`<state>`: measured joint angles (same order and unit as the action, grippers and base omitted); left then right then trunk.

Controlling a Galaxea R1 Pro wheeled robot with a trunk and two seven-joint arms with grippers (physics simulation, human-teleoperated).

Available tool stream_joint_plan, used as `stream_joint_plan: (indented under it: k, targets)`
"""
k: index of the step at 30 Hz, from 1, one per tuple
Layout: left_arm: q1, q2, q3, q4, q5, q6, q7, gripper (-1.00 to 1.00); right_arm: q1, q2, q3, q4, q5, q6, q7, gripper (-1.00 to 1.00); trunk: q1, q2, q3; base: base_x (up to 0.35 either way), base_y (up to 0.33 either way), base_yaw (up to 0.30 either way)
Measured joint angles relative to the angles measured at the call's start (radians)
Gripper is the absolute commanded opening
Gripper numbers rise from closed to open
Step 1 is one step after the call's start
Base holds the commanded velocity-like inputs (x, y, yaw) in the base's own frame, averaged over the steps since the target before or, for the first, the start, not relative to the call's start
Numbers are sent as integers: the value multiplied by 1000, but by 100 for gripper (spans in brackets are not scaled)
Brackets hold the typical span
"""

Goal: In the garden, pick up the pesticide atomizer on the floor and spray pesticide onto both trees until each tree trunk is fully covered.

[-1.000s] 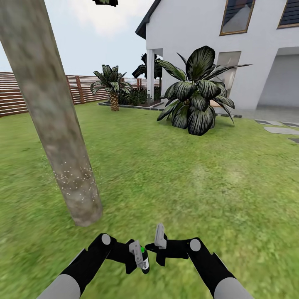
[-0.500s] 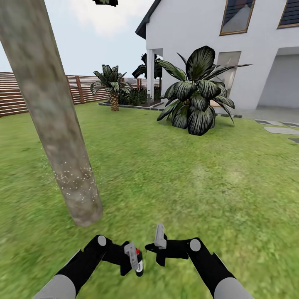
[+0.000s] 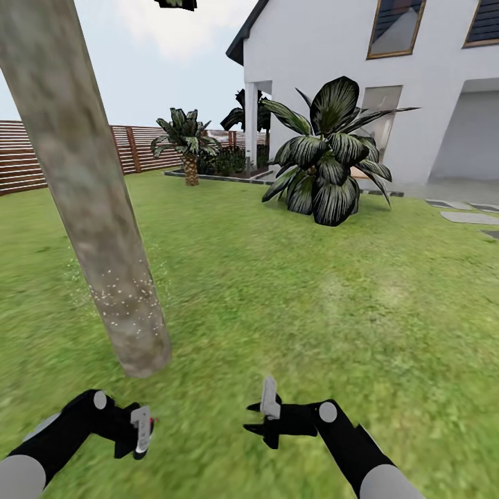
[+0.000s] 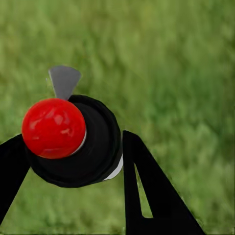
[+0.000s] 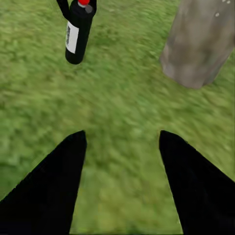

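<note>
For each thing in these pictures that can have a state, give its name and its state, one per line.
Pesticide atomizer: held off the lawn, red cap on top.
Left claw: shut on the atomizer.
Right claw: open, empty, over grass.
Tree trunk: white pesticide specks on its lower part only.

tree trunk [image 3: 83, 201] top cut off (leaves barely showing)

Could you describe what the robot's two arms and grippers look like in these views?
Both arms have light grey upper segments and glossy black forearms, each with a round grey cap at the wrist joint. The left gripper and right gripper carry flat pale grey plates in the head view; the wrist views show black, pointed, wedge-shaped fingers.
</note>
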<state>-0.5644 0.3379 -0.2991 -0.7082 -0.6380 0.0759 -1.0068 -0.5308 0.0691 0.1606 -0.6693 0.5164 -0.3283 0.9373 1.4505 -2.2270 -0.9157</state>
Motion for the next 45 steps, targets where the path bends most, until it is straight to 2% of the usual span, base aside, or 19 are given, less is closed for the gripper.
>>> stream_joint_plan:
  k: [2,4,6,7,8,10,11,12,14,16,17,18,19,20,21,23,25,35,45]
  targets:
    - [2,22,2,4,2,4,4,-100,0,-2,-2,0,-1,-1,-2,100,0,0,0,0,0,0]
    - [3,25,5,62,4,4,56,-100,1,-7,-2,23,0,-2,-36,100,0,0,0,0,0,0]
    - [3,19,8,150,24,1,234,-100,2,-49,-4,137,-6,-3,-218,100,0,0,0,0,0,0]
    - [3,8,10,184,56,-1,307,-100,2,-64,-6,192,-9,-4,-324,100,0,0,0,0,0,0]
    - [3,-8,21,218,112,-3,369,-100,3,-70,-20,251,-10,-4,-440,100,0,0,0,0,0,0]
    - [3,-30,49,315,290,-21,486,-100,5,-72,-101,386,-14,-17,-740,100,0,0,0,0,0,0]
    - [3,-35,56,394,417,-95,557,-100,6,-70,-155,458,-16,-61,-912,100,0,0,0,0,0,0]
    - [3,-37,60,460,520,-181,613,-100,7,-70,-181,500,-17,-127,-1016,100,0,0,0,0,0,0]
    - [4,-39,64,588,735,-327,728,-100,26,-69,-204,570,-17,-265,-1167,100,0,0,0,0,0,0]
    - [38,-39,65,653,918,-406,789,-100,61,-68,-236,610,-19,-318,-1326,100,0,0,0,0,0,0]
    - [60,-39,63,661,974,-437,797,-100,75,-67,-247,616,-18,-325,-1370,100,0,0,0,0,0,0]
    - [77,-40,63,668,1013,-464,801,-100,82,-67,-255,620,-18,-328,-1393,100,0,0,0,0,0,0]
    - [116,-44,64,677,1057,-504,807,-100,100,-69,-292,624,-19,-333,-1414,100,0,0,0,0,0,0]
    - [125,-52,62,679,1064,-507,817,-100,106,-69,-294,625,-18,-333,-1416,100,0,0,0,0,0,0]
    - [127,-61,77,680,1100,-509,932,-100,114,-71,-319,622,-19,-342,-1417,100,0,0,0,0,0,0]
    - [133,-63,67,679,1092,-511,982,-100,115,-70,-485,620,-15,-361,-1414,100,0,0,0,0,0,0]
    - [135,-64,63,679,1087,-511,985,-100,115,-68,-517,621,-7,-363,-1411,100,0,0,0,0,0,0]
    - [147,-65,64,679,1095,-510,989,-100,115,-71,-536,626,-9,-364,-1412,100,0,0,0,-140,-3,0]
    - [167,-64,63,677,1088,-512,994,-100,115,-74,-536,626,-6,-364,-1413,100,0,0,2,-277,-200,250]
